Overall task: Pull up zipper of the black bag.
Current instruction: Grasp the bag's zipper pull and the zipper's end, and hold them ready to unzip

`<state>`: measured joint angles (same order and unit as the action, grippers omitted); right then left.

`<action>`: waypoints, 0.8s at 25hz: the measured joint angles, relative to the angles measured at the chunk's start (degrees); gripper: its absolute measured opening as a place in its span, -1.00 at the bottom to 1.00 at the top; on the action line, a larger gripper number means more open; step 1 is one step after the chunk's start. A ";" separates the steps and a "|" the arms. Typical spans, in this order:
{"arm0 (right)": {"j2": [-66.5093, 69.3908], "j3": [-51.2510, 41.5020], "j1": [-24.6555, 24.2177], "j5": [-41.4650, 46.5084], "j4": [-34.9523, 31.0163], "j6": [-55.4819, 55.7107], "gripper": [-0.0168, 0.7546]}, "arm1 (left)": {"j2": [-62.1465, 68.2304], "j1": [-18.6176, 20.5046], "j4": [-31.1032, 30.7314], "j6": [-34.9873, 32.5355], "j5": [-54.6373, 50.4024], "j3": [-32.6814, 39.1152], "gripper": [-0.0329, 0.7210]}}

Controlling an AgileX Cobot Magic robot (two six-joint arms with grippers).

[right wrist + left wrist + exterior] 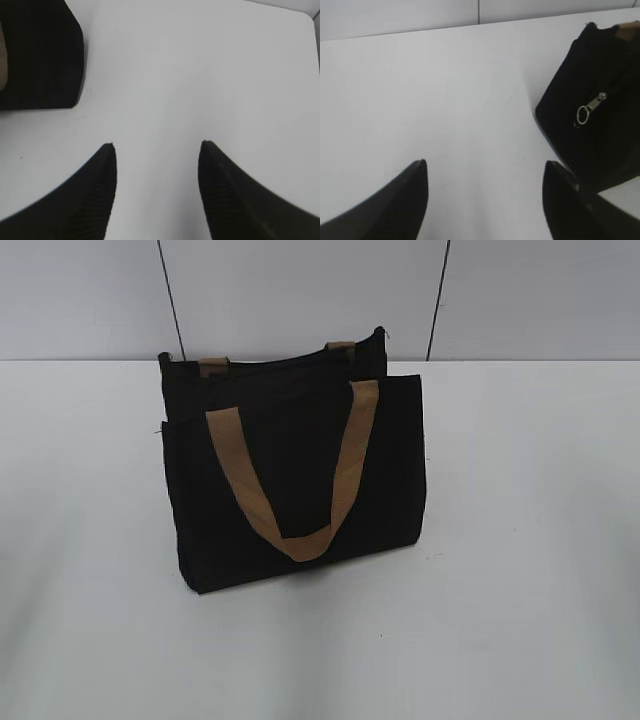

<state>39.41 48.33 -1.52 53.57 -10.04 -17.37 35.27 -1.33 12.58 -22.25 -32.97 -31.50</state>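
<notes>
The black bag stands upright on the white worktop, a little left of the middle in the exterior view, its broad face turned toward that camera and its back close to the pale wall. It is a rectangular tote of dull black cloth with a flat front pocket panel. One tan webbing handle has flopped forward and hangs down over that panel in a long U; the tan stubs of the other handle peek above the rear rim. The top rim sags slightly between its corners.

From my left wrist camera I see the bag's narrow end at the right of the view, resting on the worktop. The zipper runs slantwise across the black cloth there, and its small silvery pull, a slider tab ending in a ring, hangs toward the lower left.

My left gripper is spread wide, holding nothing, above bare worktop just beside the bag's end. My right gripper is likewise parted and unladen; a rounded black corner of the bag lies at the upper left of its view, apart from my fingers.
</notes>
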 joint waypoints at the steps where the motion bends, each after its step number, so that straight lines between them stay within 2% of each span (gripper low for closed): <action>1: 2.11 1.07 0.00 0.00 -0.96 -1.13 0.11 | 2.43 0.00 2.71 -2.90 1.39 0.00 0.50; 4: 7.60 4.59 0.00 0.00 -5.03 -4.87 0.11 | 11.89 0.00 12.28 -14.75 3.37 0.00 0.50; 8: 13.86 8.83 0.00 0.00 -9.42 -9.84 0.11 | 20.44 0.00 21.99 -29.14 6.87 0.00 0.50; 12: 17.91 12.09 0.00 0.00 -12.25 -13.82 0.11 | 28.69 0.00 34.01 -47.93 8.77 0.00 0.45; 17: 22.00 14.77 0.00 0.48 -15.55 -17.87 0.11 | 39.75 0.00 56.25 -78.30 5.72 -0.11 0.39; 20: 25.45 18.10 0.00 2.30 -16.37 -18.35 0.11 | 45.93 0.00 66.92 -95.31 2.42 -0.18 0.37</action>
<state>64.85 66.44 -1.52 55.87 -26.41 -35.72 81.20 -1.33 79.50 -117.56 -30.54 -31.68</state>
